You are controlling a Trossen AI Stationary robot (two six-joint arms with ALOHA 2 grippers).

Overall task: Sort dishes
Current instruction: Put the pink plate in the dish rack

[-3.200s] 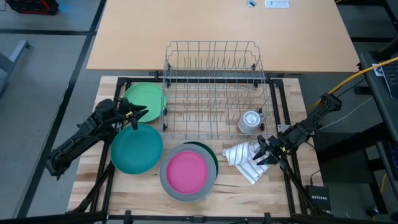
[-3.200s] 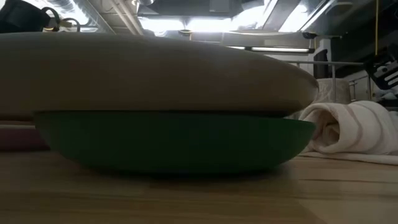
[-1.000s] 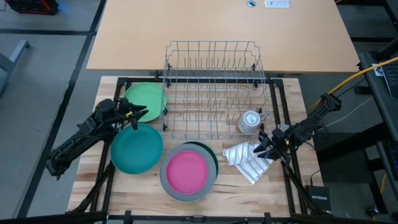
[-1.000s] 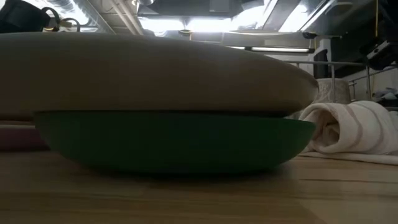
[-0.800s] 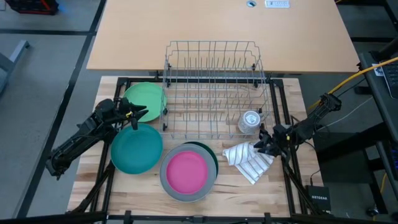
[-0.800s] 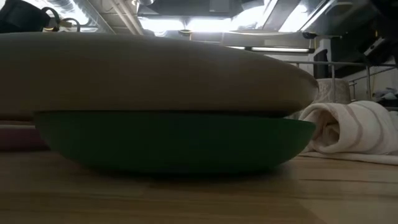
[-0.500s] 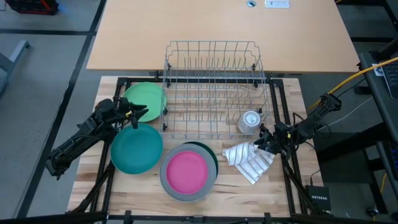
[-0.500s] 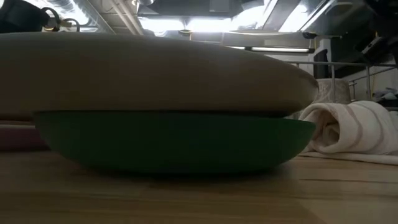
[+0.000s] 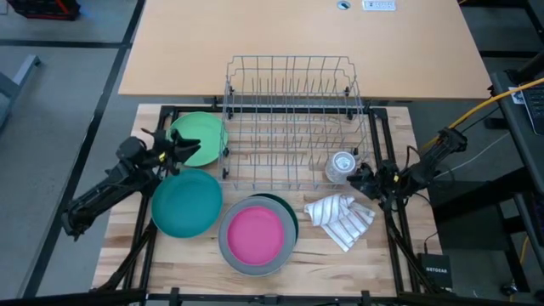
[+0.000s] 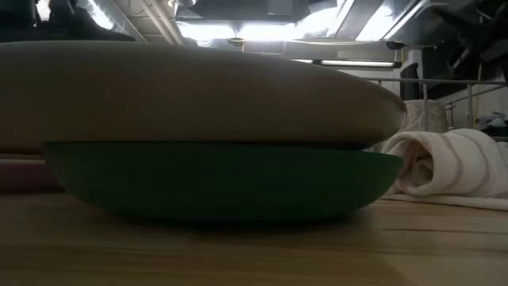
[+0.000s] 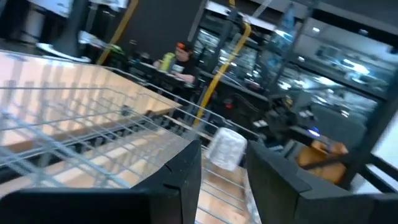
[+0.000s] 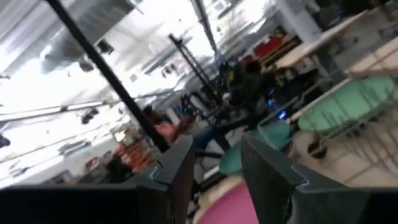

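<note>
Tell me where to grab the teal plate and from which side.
Grip the teal plate by its thin rim on the left edge, probably with the left gripper, which hovers nearby. It lies flat, so only the rim offers a pinch. Its right edge sits close to the pink plate stack.

right hand (image 9: 355, 178) moved off the striped cloth (image 9: 342, 220) toward the glass cup (image 9: 342, 165); left hand (image 9: 184, 144) shifted over light green plate (image 9: 202, 138).

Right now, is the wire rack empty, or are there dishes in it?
Not empty. The rack holds only a glass cup; the plates lie on the table outside it.
</note>
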